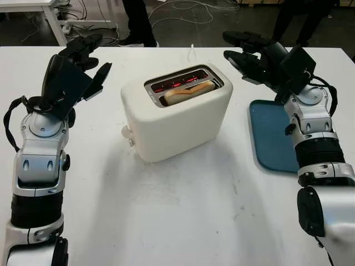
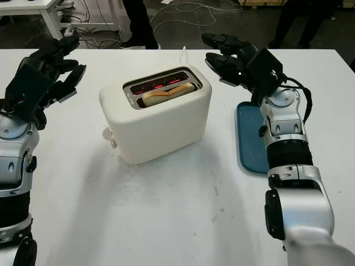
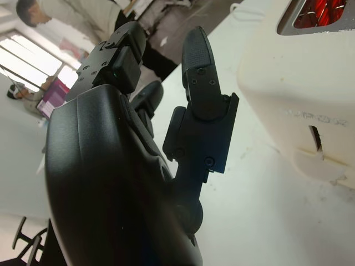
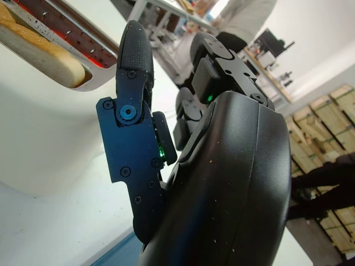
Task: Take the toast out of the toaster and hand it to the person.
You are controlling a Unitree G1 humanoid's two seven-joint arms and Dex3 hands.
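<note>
Sitting in the near slot of the cream toaster (image 1: pixel 176 113), the toast (image 1: pixel 188 93) is seen mid-bench (image 1: pixel 183 210). The left hand (image 1: pixel 83 61) and right hand (image 1: pixel 249 52) are held either side of it, fingers released, nothing grasped. A blue tray (image 1: pixel 272 136) lies beneath the right arm.

toast (image 1: pixel 188 92): pale slice, lying in near slot | toaster (image 1: pixel 176 112): cream, upright, table centre, elements glowing red
</note>
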